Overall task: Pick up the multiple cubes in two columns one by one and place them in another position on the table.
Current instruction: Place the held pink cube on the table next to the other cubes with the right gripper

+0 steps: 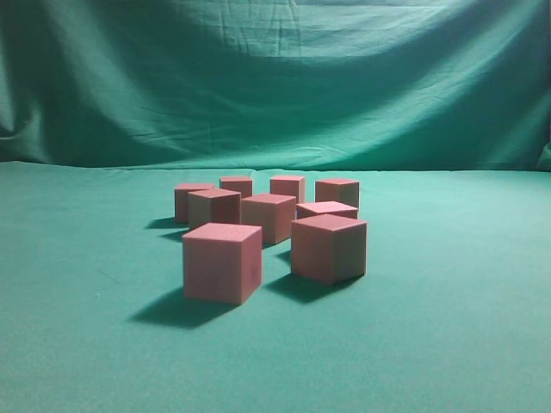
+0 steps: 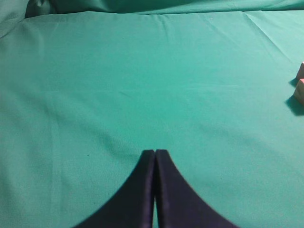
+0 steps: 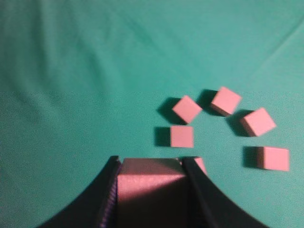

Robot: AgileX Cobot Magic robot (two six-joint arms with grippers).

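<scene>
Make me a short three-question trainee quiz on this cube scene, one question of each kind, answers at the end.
1. True or false: the left tool holds a cube.
2. What sits between the right tool's fingers? A) nothing B) a cube C) a cloth fold
3. Fill in: the table cloth is ____.

Key: 1 false, it is shut on nothing, above bare table. 2 B, the held cube. 3 green.

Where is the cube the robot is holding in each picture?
Exterior view: not in it; no gripper shows.
Left wrist view: not in it.
Right wrist view: bottom middle, the held cube sits between the right gripper fingers.
Shared landmark: the loose cubes on the green table.
</scene>
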